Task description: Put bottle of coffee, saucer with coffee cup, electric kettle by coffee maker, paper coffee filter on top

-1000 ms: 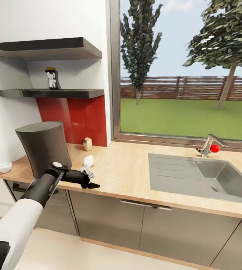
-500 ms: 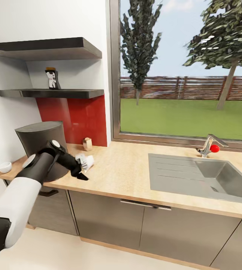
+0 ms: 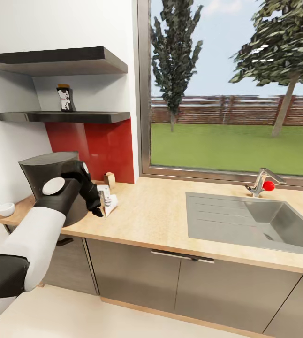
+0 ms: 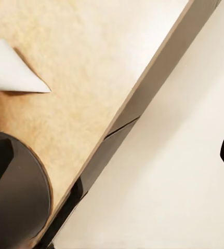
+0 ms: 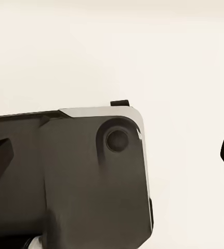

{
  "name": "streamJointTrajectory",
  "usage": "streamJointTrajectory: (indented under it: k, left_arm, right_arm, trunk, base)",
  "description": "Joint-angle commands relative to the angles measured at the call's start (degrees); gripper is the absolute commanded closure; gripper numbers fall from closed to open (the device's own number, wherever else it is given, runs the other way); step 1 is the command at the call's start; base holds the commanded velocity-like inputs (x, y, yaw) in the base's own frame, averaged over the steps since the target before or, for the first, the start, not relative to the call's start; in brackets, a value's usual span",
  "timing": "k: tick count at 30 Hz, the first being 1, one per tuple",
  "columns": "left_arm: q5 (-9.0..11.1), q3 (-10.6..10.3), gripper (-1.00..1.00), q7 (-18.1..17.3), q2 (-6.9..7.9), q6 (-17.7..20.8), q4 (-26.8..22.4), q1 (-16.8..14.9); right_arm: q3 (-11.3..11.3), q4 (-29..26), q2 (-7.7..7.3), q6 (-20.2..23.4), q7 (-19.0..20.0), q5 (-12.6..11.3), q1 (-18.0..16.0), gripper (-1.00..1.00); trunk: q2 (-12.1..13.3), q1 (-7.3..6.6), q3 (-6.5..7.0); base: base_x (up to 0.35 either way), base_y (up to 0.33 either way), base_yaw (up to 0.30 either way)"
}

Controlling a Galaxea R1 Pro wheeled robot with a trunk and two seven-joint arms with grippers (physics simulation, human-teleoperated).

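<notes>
Head view. Left arm reaches in from lower left of frame, forearm white, wrist and gripper (image 3: pixel 96 206) black, pointing down at the worktop (image 3: pixel 156 220) just right of the coffee maker (image 3: pixel 48 176). Coffee maker: dark grey tapered cylinder, standing at left end of the worktop, partly hidden by the arm.

White paper coffee filter (image 3: pixel 110 203) lies on the worktop beside the gripper tips, apparently touching or just beside them; contact not clear. Left gripper state: cannot tell, fingers overlap the filter and each other.

In the left wrist view, a white pointed corner of the filter (image 4: pixel 13 70) sits on the tan worktop surface, dark round top of the coffee maker (image 4: pixel 15 192) near it, worktop edge running diagonally, pale floor (image 4: pixel 179 171) beyond.

Bottle of coffee (image 3: pixel 65 98): upright on the lower wall shelf (image 3: pixel 76 116), upper left of frame, above the red backsplash (image 3: pixel 95 150). Small tan object (image 3: pixel 109 180) at the backsplash foot; too small to identify. Small white cup (image 3: pixel 5 209) at far left edge of the worktop.

Sink (image 3: pixel 259 223) and tap (image 3: pixel 263 182) at right of frame, under the window (image 3: pixel 231 89).

Right wrist view: dark robot body panel (image 5: pixel 75 176) over pale floor; both finger tips at the frame's edges, well apart, so the right gripper is released.
</notes>
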Motion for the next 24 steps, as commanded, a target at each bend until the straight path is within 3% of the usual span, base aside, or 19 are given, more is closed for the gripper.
streamJointTrajectory:
  k: [1, 3, 7, 10, 16, 24]
  left_arm:
    - [-1.58, -0.18, -1.00, -0.32, -0.47, 0.57, -0.03, -0.06]
    - [-5.77, -0.19, -1.00, -0.32, -2.22, 0.43, -0.01, -0.09]
    - [-9.29, -0.19, -1.00, -0.32, -4.19, 0.21, 0.00, -0.10]
    - [-10.07, -0.19, -1.00, -0.32, -4.97, 0.12, 0.00, -0.11]
    - [-10.34, -0.23, -1.00, -0.32, -5.04, 0.07, -0.01, -0.11]
    - [-10.52, -0.07, -1.00, -0.32, -4.78, -3.19, -0.01, -0.11]
  right_arm:
    - [0.12, 0.03, 0.00, -0.20, -0.02, -0.49, -0.02, -1.00]
    - [0.13, 0.06, 0.00, -0.21, 0.00, -0.47, -0.02, -1.00]
    - [0.08, 0.08, 0.00, -0.22, -0.02, -0.51, -0.02, -1.00]
    - [0.05, 0.13, -0.03, -0.16, -0.01, -0.52, -0.02, -1.00]
    - [0.05, 0.54, -0.33, -0.13, -0.09, -0.43, -0.02, -1.00]
    - [0.12, 6.45, -0.48, -0.13, -0.11, -0.43, -0.02, -1.00]
  trunk:
    - [-0.10, 0.03, -0.09]
    - [-0.10, 0.03, -0.09]
    - [-0.10, 0.03, -0.09]
    - [-0.10, 0.03, -0.09]
    - [-0.10, 0.03, -0.09]
    - [-0.10, 0.03, -0.09]
  base:
    - [0.000, 0.000, 0.000]
    - [0.000, 0.000, 0.000]
    - [0.000, 0.000, 0.000]
    - [0.000, 0.000, 0.000]
    - [0.045, 0.026, 0.000]
    - [0.217, 0.184, 0.000]
